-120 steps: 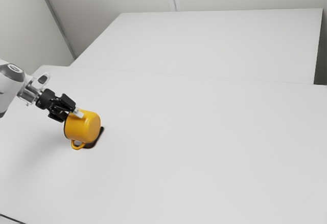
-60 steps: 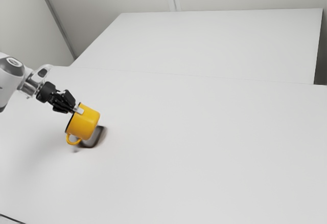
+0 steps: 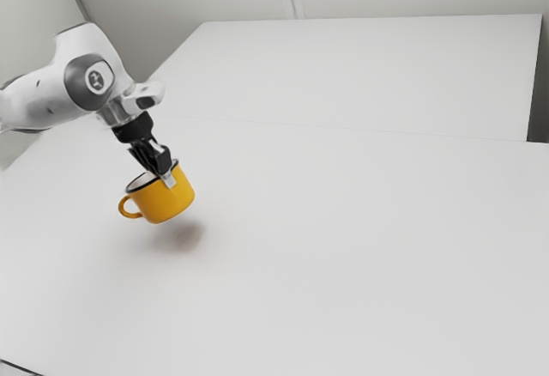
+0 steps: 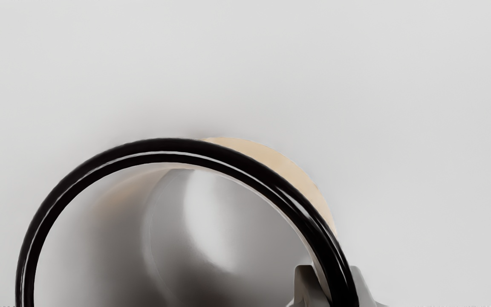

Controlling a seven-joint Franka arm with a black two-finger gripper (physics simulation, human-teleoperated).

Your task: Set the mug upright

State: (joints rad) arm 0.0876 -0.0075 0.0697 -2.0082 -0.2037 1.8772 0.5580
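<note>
My gripper (image 3: pixel 170 178) is shut on the wall of the yellow mug (image 3: pixel 163 202) at its rim. The mug hangs above the table, tilted somewhat, its opening up and its handle toward the exterior view's left; a soft shadow lies below it. In the wrist view, the gripper (image 4: pixel 330 283) has one fingertip inside the mug and the other outside, with the black rim of the mug (image 4: pixel 177 145) between them. The mug's grey inside faces the camera.
The white table (image 3: pixel 360 247) stretches out around the mug. Beyond it, a second white surface (image 3: pixel 369 75) stands toward the back, with pale walls behind.
The gripper has risen and moved toward the exterior view's right, carrying the mug off the table. The hand has turned more steeply downward, and the mug's opening has swung from sideways to mostly up.
</note>
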